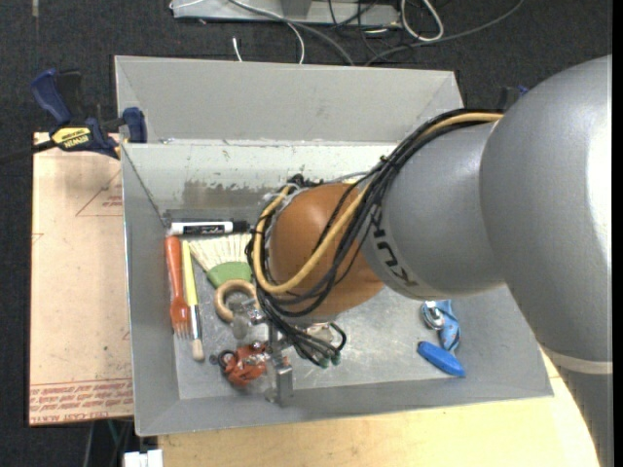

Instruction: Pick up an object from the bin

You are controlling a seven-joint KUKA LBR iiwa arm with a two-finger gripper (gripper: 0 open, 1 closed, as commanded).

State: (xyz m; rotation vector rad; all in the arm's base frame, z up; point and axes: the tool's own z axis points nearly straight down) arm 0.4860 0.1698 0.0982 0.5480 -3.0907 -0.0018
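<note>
Camera view from above takes in the grey metal bin point(389, 393), with the arm reaching in from the right and its orange wrist cover point(311, 251) and looped black and yellow cables point(292, 311) hanging over the middle of the bin floor. The claw point(279, 382) is low by the bin's near edge, left of its middle, just beside a small red thing point(240, 366) that lies on the floor there. The two look to be touching, though cables and metal parts crowd that spot too much to be sure. Whether the claw is wide or narrow cannot be told. Just beyond the red thing, towards the far edge, lies a pale wooden ring point(234, 300), with a green piece point(230, 273) against its far side. Along the bin's left wall an orange-handled tool point(175, 285) and a thin brush with a pale wooden handle point(194, 314) lie side by side, and a black marker point(208, 229) lies across the floor's far-left corner. Well apart from all these, near the right wall, lie some blue pieces point(443, 343).
</note>
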